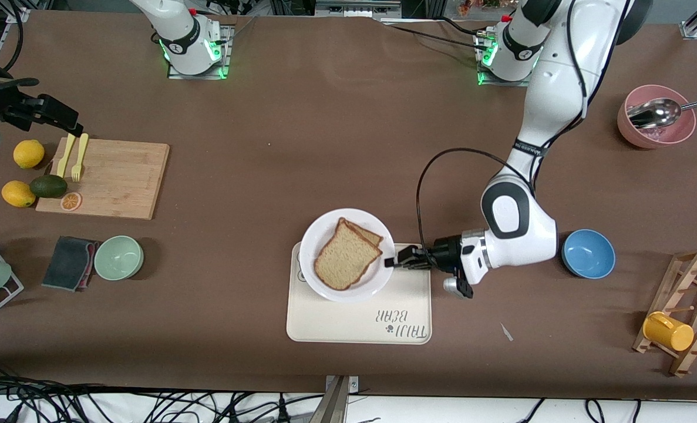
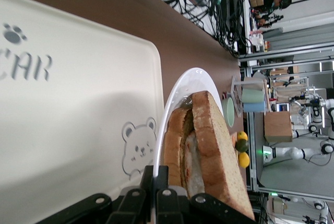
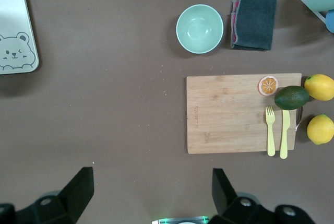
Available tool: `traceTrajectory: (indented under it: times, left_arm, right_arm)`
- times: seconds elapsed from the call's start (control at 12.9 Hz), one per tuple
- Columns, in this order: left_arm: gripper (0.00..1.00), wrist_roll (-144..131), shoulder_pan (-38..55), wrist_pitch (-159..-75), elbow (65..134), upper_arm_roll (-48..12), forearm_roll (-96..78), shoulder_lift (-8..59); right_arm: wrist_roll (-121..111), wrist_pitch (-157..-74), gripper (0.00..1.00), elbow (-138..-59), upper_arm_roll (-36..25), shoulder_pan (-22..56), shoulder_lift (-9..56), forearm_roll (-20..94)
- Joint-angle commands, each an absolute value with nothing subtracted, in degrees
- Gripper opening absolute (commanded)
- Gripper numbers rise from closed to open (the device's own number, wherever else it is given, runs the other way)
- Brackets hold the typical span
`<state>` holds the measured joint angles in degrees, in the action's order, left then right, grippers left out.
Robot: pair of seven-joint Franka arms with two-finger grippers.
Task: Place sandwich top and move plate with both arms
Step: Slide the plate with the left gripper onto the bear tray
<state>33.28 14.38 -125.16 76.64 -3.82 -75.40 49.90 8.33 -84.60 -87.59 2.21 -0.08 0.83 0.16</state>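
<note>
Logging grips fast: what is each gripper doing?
Left gripper: shut on the plate rim.
Right gripper: open, holding nothing.

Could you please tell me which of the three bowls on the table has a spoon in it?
The pink bowl at the left arm's end; the blue bowl and green bowl hold none.

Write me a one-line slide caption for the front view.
Left gripper shut on the white plate holding the topped sandwich above the bear-print tray; right arm waits.

White plate [image 1: 332,224] carries light brown, dark-crusted sandwich top [image 1: 343,258]; cream tray [image 1: 348,323] shows grey lettering, bear print at its plate end.
</note>
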Motion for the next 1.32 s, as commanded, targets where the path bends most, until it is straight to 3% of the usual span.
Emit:
traceTrajectory:
  times: [0.0, 0.62, 1.24]
  left_arm:
    - [0.00, 31.5, 14.9, -127.0, 67.0, -3.3, -77.0, 57.0]
    - [0.00, 32.0, 15.2, -128.8, 64.6, -3.3, -77.3, 62.9]
    - [0.00, 32.7, 15.6, -130.6, 65.3, -3.4, -77.4, 64.0]
  right_arm:
    - [7.5, -83.0, 1.00, -87.3, 2.1, -0.1, 0.3, 1.0]
    - [7.6, -83.5, 1.00, -87.1, 1.8, -0.1, -0.4, 0.4]
    - [7.7, -84.9, 1.00, -87.1, 1.7, -0.1, -0.4, 0.3]
